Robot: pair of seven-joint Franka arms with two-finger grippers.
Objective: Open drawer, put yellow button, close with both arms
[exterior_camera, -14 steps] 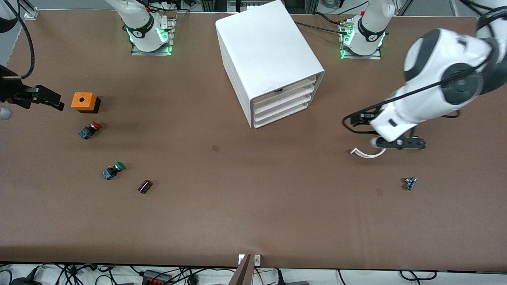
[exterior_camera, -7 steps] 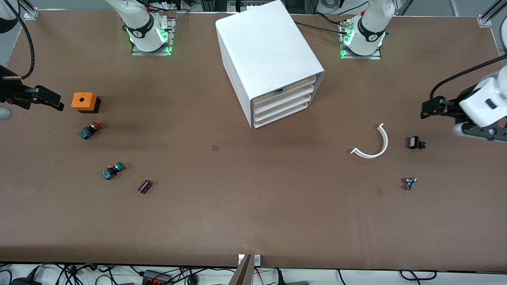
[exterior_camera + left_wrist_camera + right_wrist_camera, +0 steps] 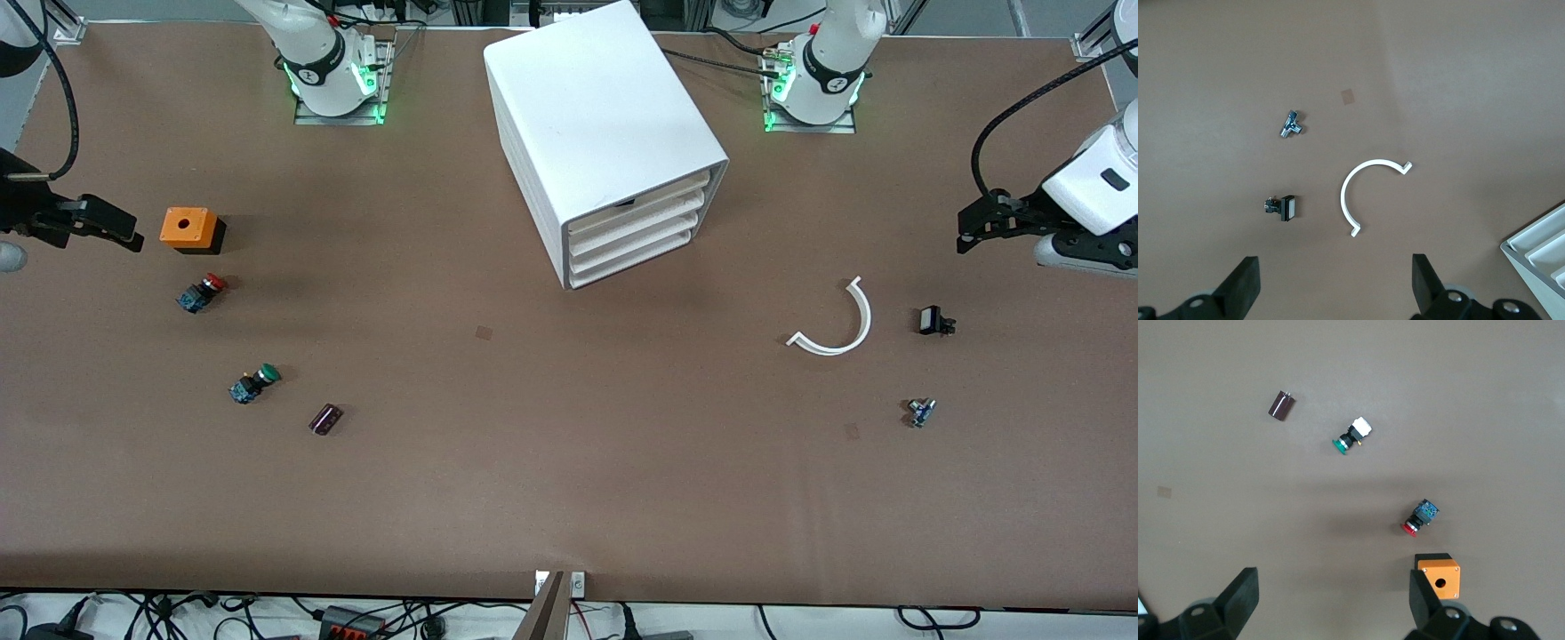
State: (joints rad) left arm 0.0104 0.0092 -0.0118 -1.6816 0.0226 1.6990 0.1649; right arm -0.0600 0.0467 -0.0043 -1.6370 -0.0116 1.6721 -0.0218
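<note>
The white cabinet (image 3: 596, 116) stands at the middle of the table near the bases. Its uppermost drawer (image 3: 662, 192) is shut, flush with the three below. A corner of the cabinet shows in the left wrist view (image 3: 1541, 250). No yellow button is in view. My left gripper (image 3: 978, 228) is open and empty, up over the left arm's end of the table; it shows in the left wrist view (image 3: 1335, 290). My right gripper (image 3: 107, 227) is open and empty over the right arm's end, beside an orange box (image 3: 187, 227); it shows in the right wrist view (image 3: 1335, 607).
A red-capped button (image 3: 203, 292) and a green-capped button (image 3: 255, 382) lie near the orange box, with a purple capacitor (image 3: 325, 419). Toward the left arm's end lie a white curved strip (image 3: 840, 324), a small black part (image 3: 932, 321) and a small metal part (image 3: 920, 412).
My left arm has swung away from over the white curved strip to the left arm's end of the table, uncovering the small black part. The right arm has not moved.
</note>
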